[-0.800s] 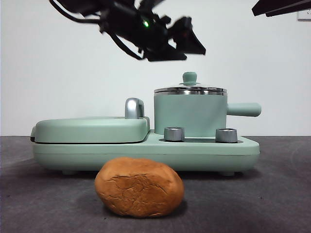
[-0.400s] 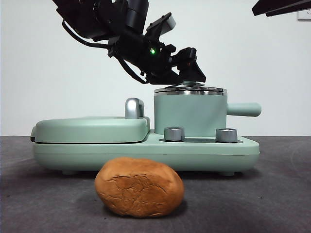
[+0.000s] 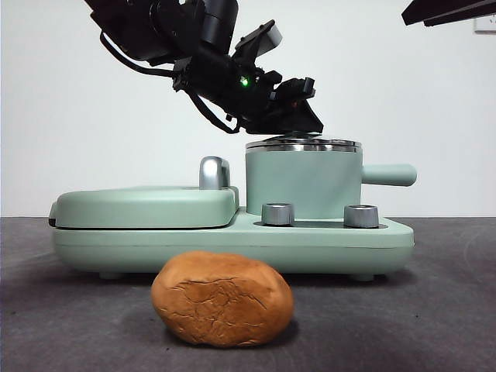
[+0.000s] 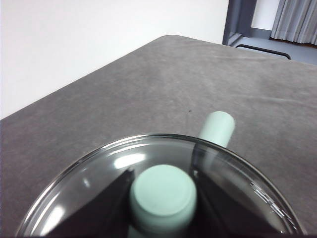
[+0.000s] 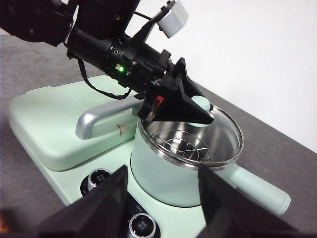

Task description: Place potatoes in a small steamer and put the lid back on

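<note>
The orange-brown potato (image 3: pixel 222 298) lies on the dark table in front of the cooker. Behind it, the small mint-green steamer (image 3: pixel 302 182) stands on the cooker's right side with its glass lid (image 3: pixel 304 143) resting on the rim. My left gripper (image 3: pixel 298 116) reaches down from the upper left onto the lid. In the left wrist view its jaws press both sides of the mint knob (image 4: pixel 162 196) over the lid's glass (image 4: pixel 99 173). My right gripper (image 5: pixel 163 208) hangs open and empty, looking down at the steamer (image 5: pixel 163 173) and the left gripper (image 5: pixel 193 111).
A flat mint-green grill plate (image 3: pixel 143 205) with a chrome handle (image 3: pixel 214 172) fills the cooker's left side. Two steel dials (image 3: pixel 277 214) sit at the front of the base. The steamer's side handle (image 3: pixel 390 174) sticks out right. A wire rack (image 5: pixel 190 146) lies inside the pot.
The left gripper came down from above the steamer onto the lid's knob, which it now hides in the front view. Potato, steamer and right arm have not moved.
</note>
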`<act>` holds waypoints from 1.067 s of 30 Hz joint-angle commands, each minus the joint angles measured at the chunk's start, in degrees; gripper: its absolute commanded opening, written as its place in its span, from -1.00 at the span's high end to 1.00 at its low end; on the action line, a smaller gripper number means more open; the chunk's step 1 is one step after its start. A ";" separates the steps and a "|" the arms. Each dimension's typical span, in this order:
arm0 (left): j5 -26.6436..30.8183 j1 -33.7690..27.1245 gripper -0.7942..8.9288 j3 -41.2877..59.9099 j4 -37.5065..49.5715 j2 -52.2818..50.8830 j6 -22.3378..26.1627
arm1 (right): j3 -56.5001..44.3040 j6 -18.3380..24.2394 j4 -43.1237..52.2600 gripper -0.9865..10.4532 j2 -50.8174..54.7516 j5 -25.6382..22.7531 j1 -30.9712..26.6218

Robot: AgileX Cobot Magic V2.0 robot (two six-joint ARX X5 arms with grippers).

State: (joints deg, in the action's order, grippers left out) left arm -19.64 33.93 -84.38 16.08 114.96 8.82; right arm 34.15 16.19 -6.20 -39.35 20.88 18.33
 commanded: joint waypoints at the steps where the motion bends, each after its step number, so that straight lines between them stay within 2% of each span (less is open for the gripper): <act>1: 0.79 -0.20 0.73 -1.49 -0.42 1.27 1.22 | 1.01 -0.79 0.39 0.43 -0.24 0.09 0.20; 3: 0.79 -0.17 0.80 -1.49 -0.42 1.27 1.22 | 1.01 -0.81 0.15 0.43 -0.24 0.09 0.20; 9: 1.70 -0.17 0.81 -1.49 -0.13 1.18 3.96 | 1.01 -0.79 0.02 0.43 -0.24 0.09 0.20; 19: 3.32 -0.52 0.81 -1.51 0.31 -2.38 5.62 | 1.01 -0.79 -0.04 0.43 -0.24 0.09 0.20; 32: 3.32 -1.46 0.81 -1.51 -0.28 -9.60 5.03 | 1.01 -0.79 -0.04 0.43 -0.24 0.09 0.20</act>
State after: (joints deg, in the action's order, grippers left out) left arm -16.29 32.23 -84.47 14.31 106.34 13.93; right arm 34.15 16.19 -6.63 -39.35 20.88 18.33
